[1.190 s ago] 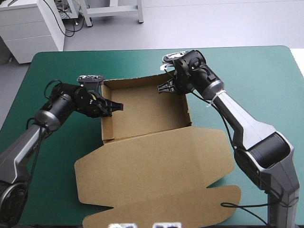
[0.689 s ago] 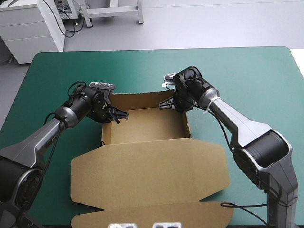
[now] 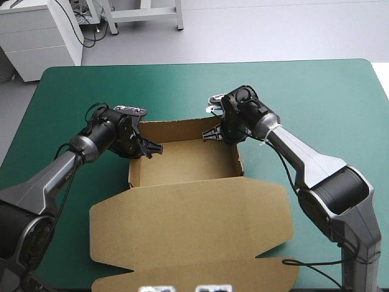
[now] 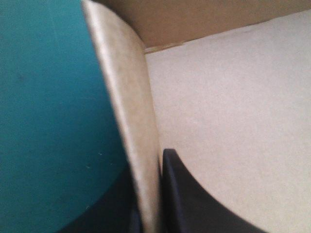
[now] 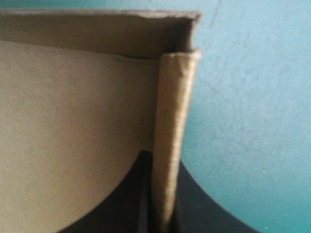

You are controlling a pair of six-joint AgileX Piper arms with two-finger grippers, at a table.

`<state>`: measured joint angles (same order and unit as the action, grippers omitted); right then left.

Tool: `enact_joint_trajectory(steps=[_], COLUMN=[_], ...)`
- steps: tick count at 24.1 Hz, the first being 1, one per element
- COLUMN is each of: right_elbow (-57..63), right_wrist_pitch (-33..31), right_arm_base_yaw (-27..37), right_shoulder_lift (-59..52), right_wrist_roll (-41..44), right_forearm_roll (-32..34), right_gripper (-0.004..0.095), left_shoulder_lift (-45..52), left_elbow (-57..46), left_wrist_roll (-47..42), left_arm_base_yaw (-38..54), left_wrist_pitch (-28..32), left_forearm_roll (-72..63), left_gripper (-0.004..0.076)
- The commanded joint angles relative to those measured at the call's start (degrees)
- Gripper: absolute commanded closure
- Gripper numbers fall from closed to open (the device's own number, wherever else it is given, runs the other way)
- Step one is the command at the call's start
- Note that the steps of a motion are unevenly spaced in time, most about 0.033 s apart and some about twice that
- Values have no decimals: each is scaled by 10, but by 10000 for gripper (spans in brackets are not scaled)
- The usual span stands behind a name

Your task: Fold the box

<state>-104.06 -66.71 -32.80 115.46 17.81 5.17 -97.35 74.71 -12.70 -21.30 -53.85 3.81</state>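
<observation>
Your left pincer [image 3: 148,148] pinches the left wall of the box [image 3: 188,161], an open tray mid-way across the desk [image 3: 316,85]; your right pincer [image 3: 214,132] pinches the right wall. You're likely firming the walls; next, let go without dragging them.

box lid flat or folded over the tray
Flat, open. The lid lies spread on the teal-green cover on the near side of the tray; its walls stand raised, floor uncovered.

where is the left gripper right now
In the high view the left gripper is left of centre, shut on the left wall of the box near its far corner, across from the right gripper.
</observation>
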Motion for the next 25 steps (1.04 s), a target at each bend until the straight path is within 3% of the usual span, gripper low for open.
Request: enact_joint_trajectory(steps=[1,6,10,13,16,17,19,23,25], right_elbow=[-9,-9,-8,-9,-9,-9,-13,-68,-106], right_wrist_pitch=[10,-44,-48,-48,-48,-48,-48,-48,-48], right_arm_base_yaw=[-15,-15,-15,-15,-15,-15,-15,-15,-15], right_shoulder_lift=[-24,-24,-25,-25,-26,-28,-33,-49,-61], right_wrist_roll=[-38,-42,-42,-42,-42,-42,-42,-57,-57], right_forearm_roll=[-52,7,41,56,67,81,105,92,87], right_gripper=[927,897,737,482,386,376,377,399,399], left_shoulder_lift=[21,21,21,21,21,22,23,29,29], left_elbow=[13,13,13,13,13,14,26,90,136], left_wrist_roll=[46,67,88,94,94,94,94,94,94], left_arm_base_yaw=[-14,-14,-14,-14,-14,-14,-14,-14,-14], left_wrist_pitch=[0,12,0,-6,-9,-8,-9,-33,-77], left_forearm_roll=[-71,-72,-73,-72,-76,-76,-76,-69,-38], left_gripper=[731,730,696,551,389,272,180,174,174])
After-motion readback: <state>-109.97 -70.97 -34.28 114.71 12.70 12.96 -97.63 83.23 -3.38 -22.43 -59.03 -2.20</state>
